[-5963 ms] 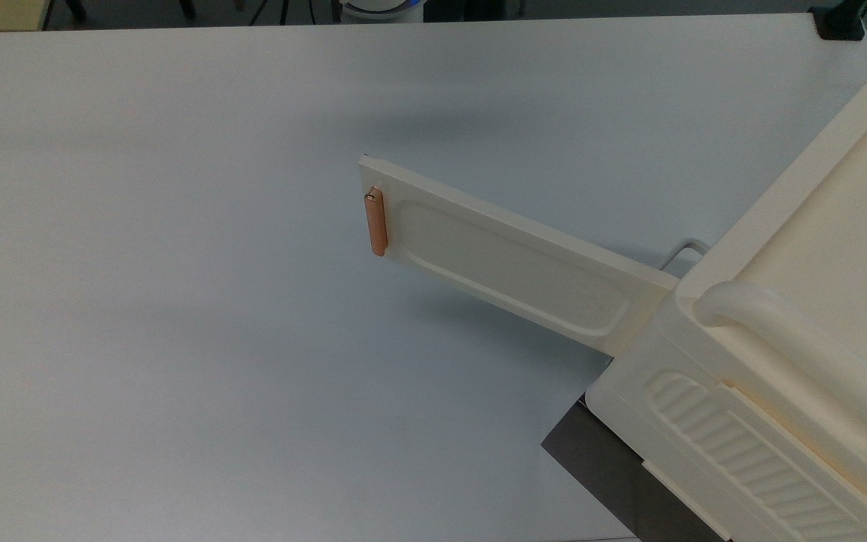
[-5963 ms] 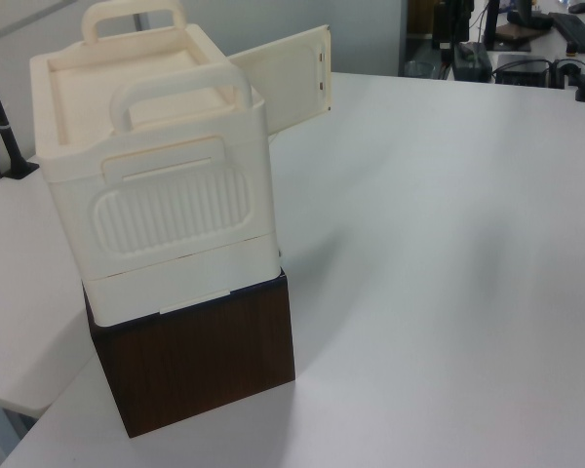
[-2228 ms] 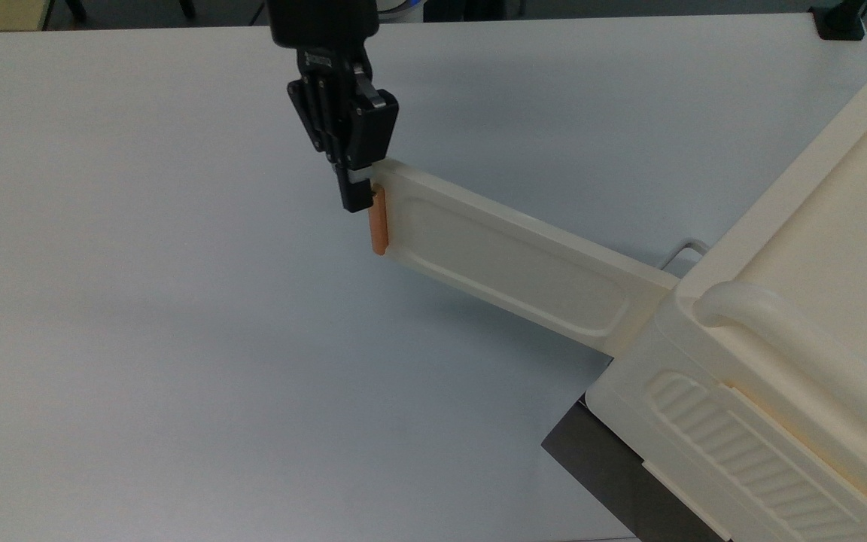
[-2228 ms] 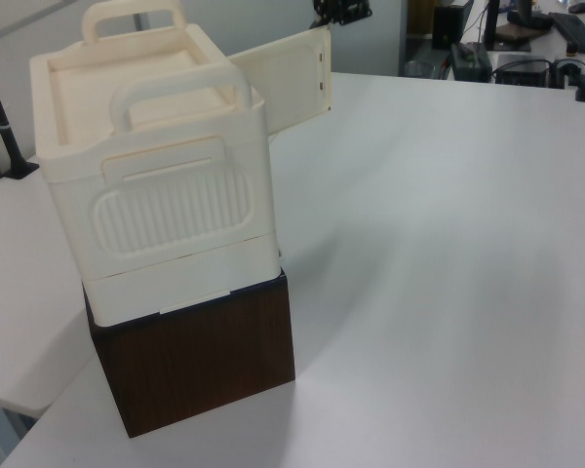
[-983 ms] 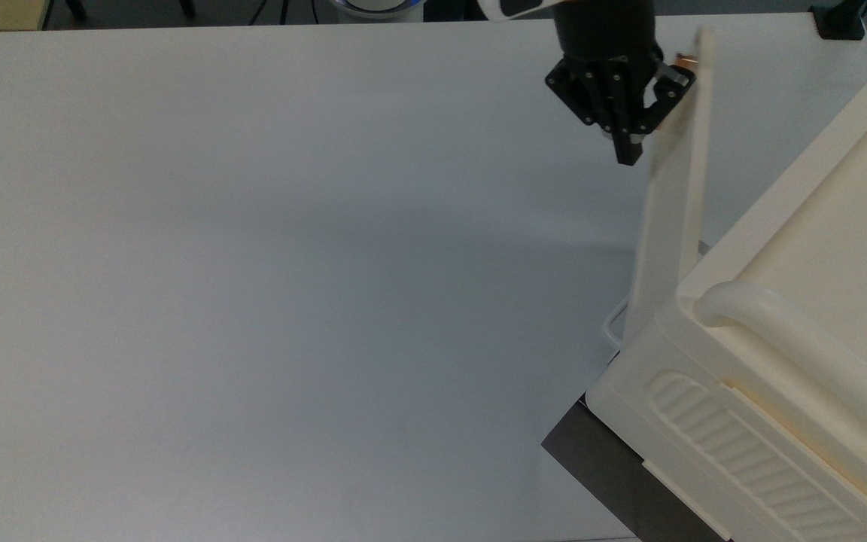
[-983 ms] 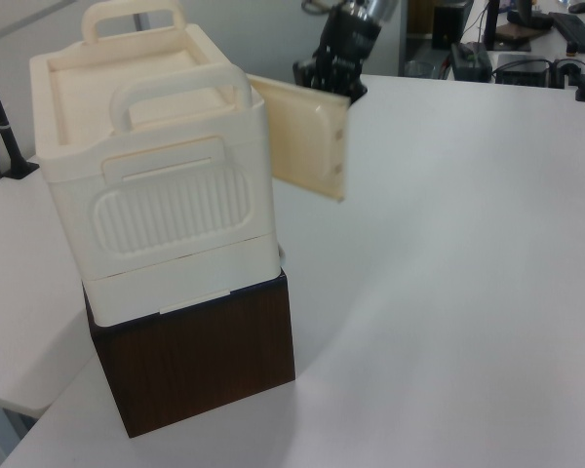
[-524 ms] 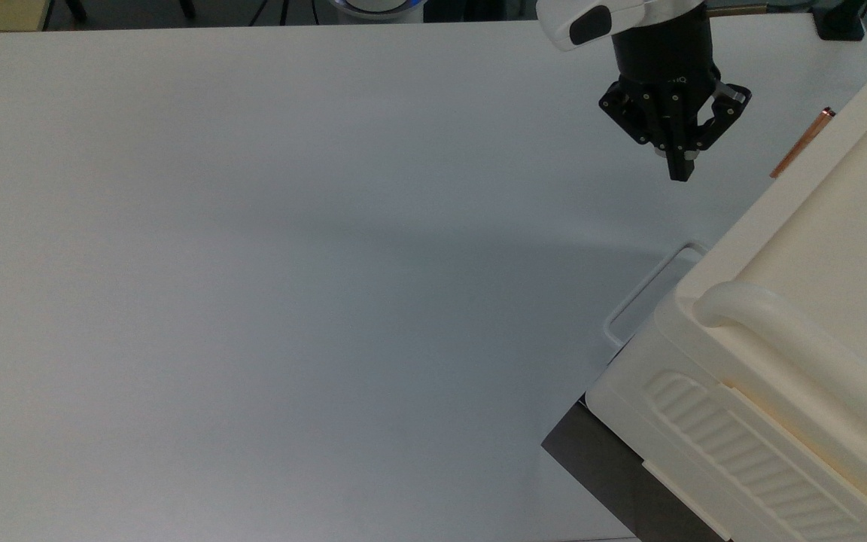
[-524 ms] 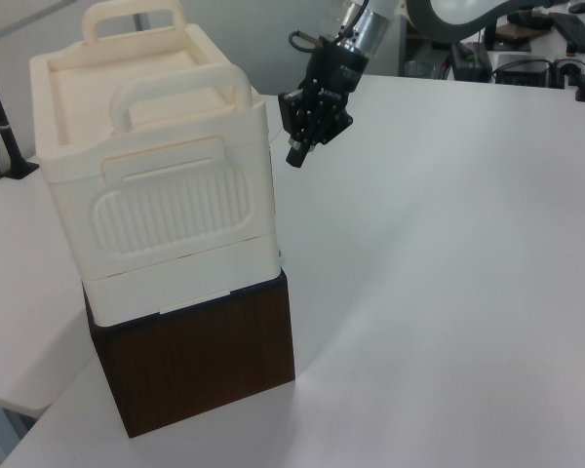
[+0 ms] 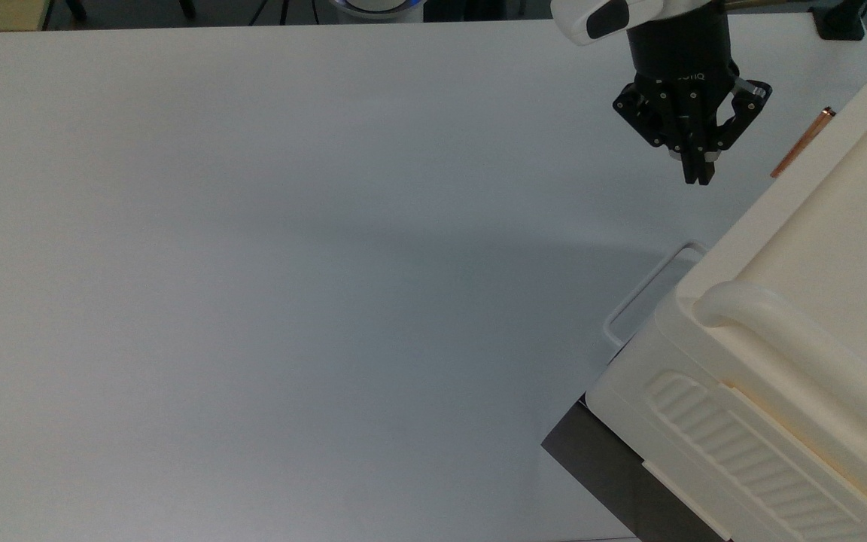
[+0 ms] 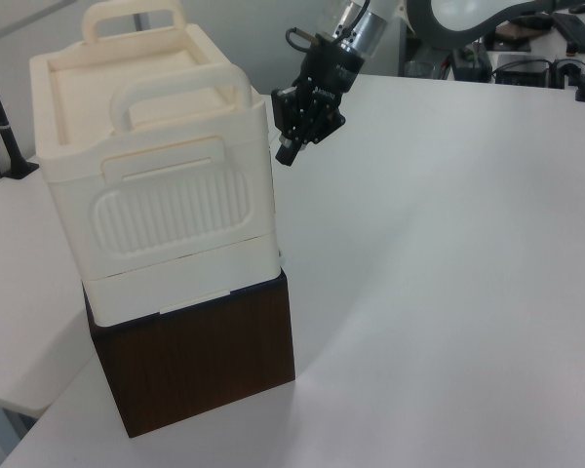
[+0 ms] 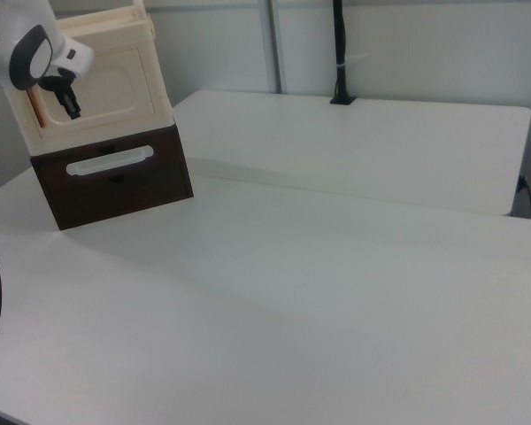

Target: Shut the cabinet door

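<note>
The cream cabinet (image 9: 802,301) fills the top view's right, and its cabinet door (image 11: 115,84) lies flush against its front in the right view. The door's copper handle (image 9: 802,143) pokes out along the cabinet's edge and stands upright as the handle (image 11: 35,111) at the right view's left. My gripper (image 9: 699,177) hangs shut with nothing in it, a short gap to the top view's left of the handle. The same gripper (image 10: 285,154) sits close to the cabinet's (image 10: 156,195) corner, and the gripper (image 11: 73,111) overlaps the door face beside the handle.
The cabinet stands on a dark brown wooden base (image 10: 195,361) with a white bar handle (image 11: 109,161). This bar handle juts out over the white table (image 9: 290,263). A black pole (image 11: 339,53) rises at the table's far edge.
The door swung from wide open to flush against the cabinet, pushed by my gripper. In the last half second the gripper shifted slightly closer to the cabinet.
</note>
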Motion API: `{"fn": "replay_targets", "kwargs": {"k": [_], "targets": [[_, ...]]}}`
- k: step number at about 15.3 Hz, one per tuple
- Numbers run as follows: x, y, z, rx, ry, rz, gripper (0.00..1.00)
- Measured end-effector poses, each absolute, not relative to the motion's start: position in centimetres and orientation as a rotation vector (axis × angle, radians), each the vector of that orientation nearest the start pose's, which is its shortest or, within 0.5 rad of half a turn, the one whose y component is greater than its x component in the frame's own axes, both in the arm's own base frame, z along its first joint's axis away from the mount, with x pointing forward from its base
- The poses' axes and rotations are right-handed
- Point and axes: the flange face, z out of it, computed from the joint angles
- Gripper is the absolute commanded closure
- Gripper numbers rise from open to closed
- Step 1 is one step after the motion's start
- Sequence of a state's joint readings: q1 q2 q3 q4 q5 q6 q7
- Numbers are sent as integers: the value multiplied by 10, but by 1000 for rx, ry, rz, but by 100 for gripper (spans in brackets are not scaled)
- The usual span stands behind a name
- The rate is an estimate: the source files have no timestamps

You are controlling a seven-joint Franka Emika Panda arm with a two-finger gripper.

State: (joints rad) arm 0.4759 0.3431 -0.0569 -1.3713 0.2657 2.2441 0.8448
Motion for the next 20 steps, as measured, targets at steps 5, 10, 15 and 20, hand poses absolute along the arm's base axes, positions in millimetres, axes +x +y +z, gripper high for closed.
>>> {"fn": "replay_targets", "kwargs": {"k": [5, 10, 15, 20], "targets": [[632, 255, 591, -2794, 432, -364, 75], [610, 127, 613, -3013, 179, -56, 32], [577, 28, 637, -3092, 191, 101, 0], [576, 3, 618, -3118, 256, 165, 0]]}}
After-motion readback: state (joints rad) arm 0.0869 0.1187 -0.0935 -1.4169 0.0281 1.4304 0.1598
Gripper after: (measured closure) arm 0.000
